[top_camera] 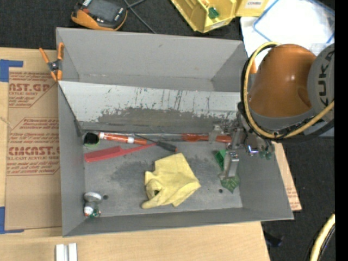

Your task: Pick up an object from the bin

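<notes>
My gripper (231,166) is low over the bin's right side, close to the right wall. A small green thing (230,185) lies on the floor directly under its tip, and another green piece (219,157) shows just to its left. Whether the gripper touches or holds either green piece I cannot tell. A crumpled yellow cloth (169,179) lies in the middle of the bin, a hand's width to the left of the gripper.
Along the back wall lies a red-handled tool (117,138) with a dark round end (89,140), and a flat red strip (109,153) lies in front of it. A small silver and green thing (91,203) sits in the front left corner.
</notes>
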`<state>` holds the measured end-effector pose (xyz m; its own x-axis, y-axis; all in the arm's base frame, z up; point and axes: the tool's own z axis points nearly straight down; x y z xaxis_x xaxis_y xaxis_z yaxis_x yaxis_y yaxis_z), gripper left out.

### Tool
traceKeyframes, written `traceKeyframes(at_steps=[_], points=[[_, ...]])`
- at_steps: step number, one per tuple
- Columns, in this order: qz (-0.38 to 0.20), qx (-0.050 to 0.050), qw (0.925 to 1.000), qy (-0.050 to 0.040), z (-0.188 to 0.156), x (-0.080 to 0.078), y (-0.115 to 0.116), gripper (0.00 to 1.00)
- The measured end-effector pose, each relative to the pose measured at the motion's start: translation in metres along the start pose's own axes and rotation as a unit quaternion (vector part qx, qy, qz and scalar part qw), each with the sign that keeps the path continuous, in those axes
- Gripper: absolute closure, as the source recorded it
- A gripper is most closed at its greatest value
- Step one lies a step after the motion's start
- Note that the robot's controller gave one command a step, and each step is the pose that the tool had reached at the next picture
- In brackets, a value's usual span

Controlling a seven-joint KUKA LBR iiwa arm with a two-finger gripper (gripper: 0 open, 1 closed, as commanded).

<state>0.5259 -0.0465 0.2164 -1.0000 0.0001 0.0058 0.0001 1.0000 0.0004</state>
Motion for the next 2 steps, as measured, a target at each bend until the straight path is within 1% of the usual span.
traceKeyframes(at_steps=[1,2], points=[[0.0,0.0,1.0,-0.004,-0.004,-0.002,0.0,0.0],[-0.149,0.001,0.9889,-0.0072,0.057,-0.007,0.011,0.0]])
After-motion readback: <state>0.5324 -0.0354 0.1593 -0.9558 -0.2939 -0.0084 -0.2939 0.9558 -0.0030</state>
